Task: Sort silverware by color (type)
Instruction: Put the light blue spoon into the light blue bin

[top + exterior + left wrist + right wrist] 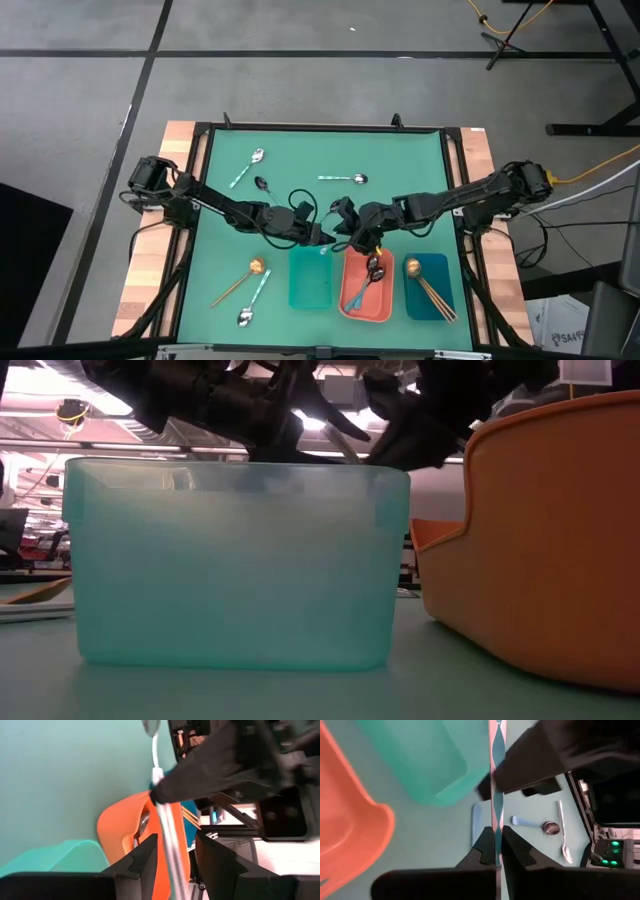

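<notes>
The spoon in play [167, 827] is one of the silver ones with a light-teal handle. It's up off the counter [400, 160], in the middle, just past the far ends of the teal tray [310, 280] and the coral tray [347, 300].

The right hand [496, 837] has its fingers pressed together on the handle, so it's pinching the spoon. The left hand [176, 840] comes in from the other side, tip to tip with it. Its fingers [145, 857] are spread, one on each side of the same handle. Can't tell if they actually touch it.

Rest of the silverware:
- Two dark spoons with bluish handles [368, 278] lie in the coral tray.
- The gold spoons with brown handles [428, 285] are in the dark blue tray [440, 262], which sits on the right.
- The teal tray looks empty from above.
- A loose gold spoon [240, 280] lies on the counter near left, with a silver one [254, 298] just beside it.
- Far left there's another silver spoon [248, 168], with a dark spoon [265, 186] close to it.
- One more silver spoon [345, 179] lies around the far middle.

From counter height it's mostly the teal tray's wall, the coral tray's side on the right, and the dark arms overhead.
</notes>
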